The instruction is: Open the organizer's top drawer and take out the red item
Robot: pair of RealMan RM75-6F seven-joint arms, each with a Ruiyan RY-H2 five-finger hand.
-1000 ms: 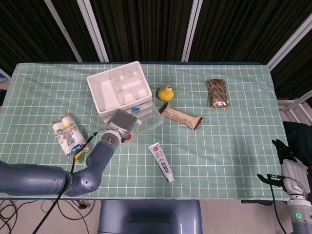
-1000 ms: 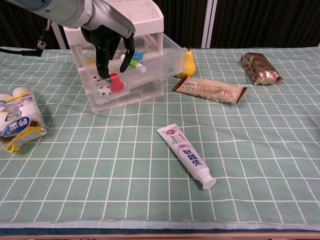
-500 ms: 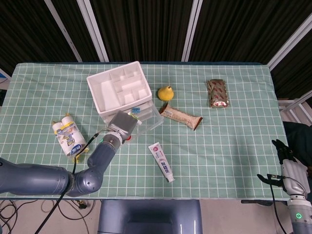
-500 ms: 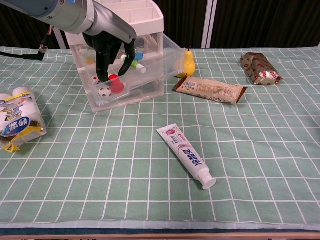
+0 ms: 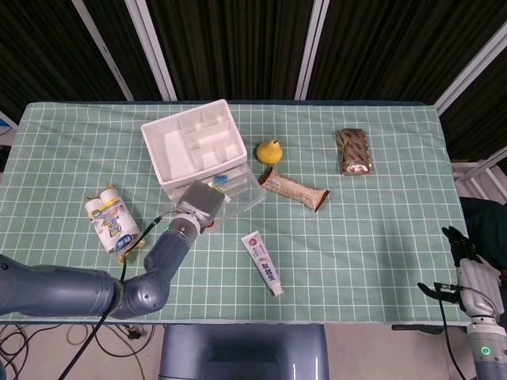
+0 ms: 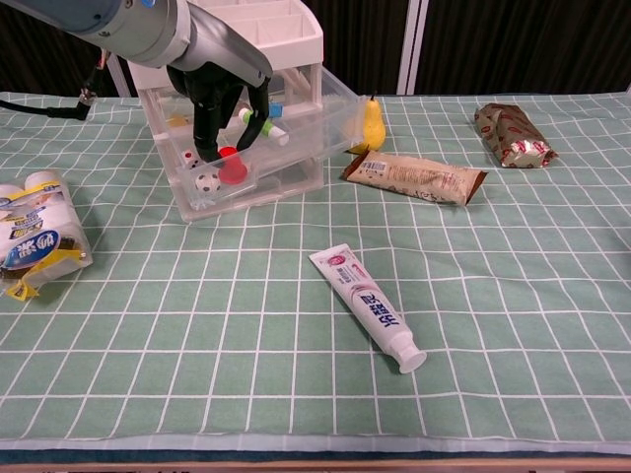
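On a worktop [image 6: 493, 325] draped in green checked cloth before dark slatted panels, the left hand [image 6: 225, 103] reaches into the organizer's top drawer [image 6: 296, 138], grasp unclear, right hand [image 5: 466, 265] idle and unclenched

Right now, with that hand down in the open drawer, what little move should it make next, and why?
Probably close the fingers on the red item. The left hand reaches into the pulled-out top drawer with its fingertips right around the red piece, but whether they grip it cannot be told, and it sits low in the drawer beside a small ball.
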